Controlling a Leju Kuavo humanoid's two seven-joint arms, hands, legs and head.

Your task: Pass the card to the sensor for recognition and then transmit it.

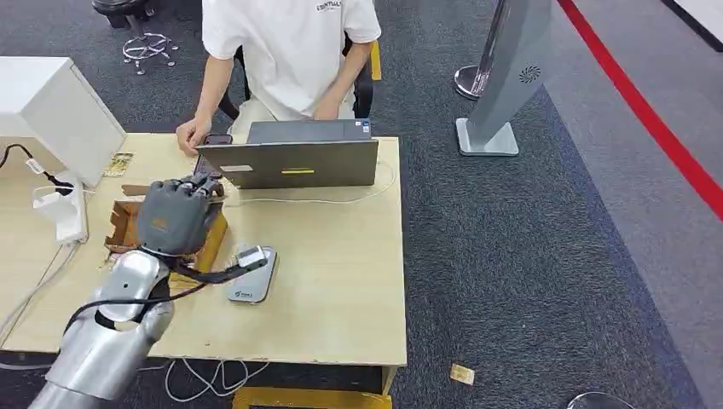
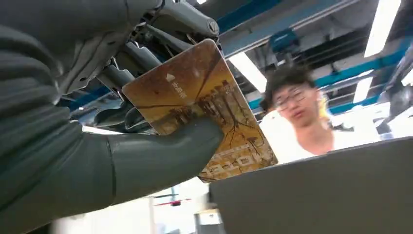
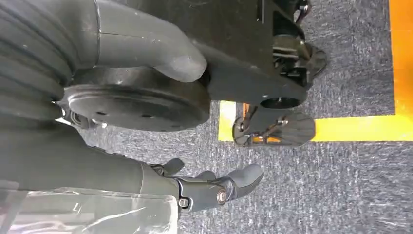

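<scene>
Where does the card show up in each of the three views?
Head view: the card is mostly hidden under the left robot hand; the brown edge below it, by the sensor, is the cardboard holder.
Left wrist view: centre, pinched by the thumb.
Right wrist view: not in it.
Shared landmark: the laptop.

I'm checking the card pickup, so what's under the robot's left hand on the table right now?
Beneath the left hand sits a brown cardboard holder, partly showing on either side. The hand covers its middle, so its contents cannot be seen. The wrist view shows the card pinched under the thumb.
</scene>
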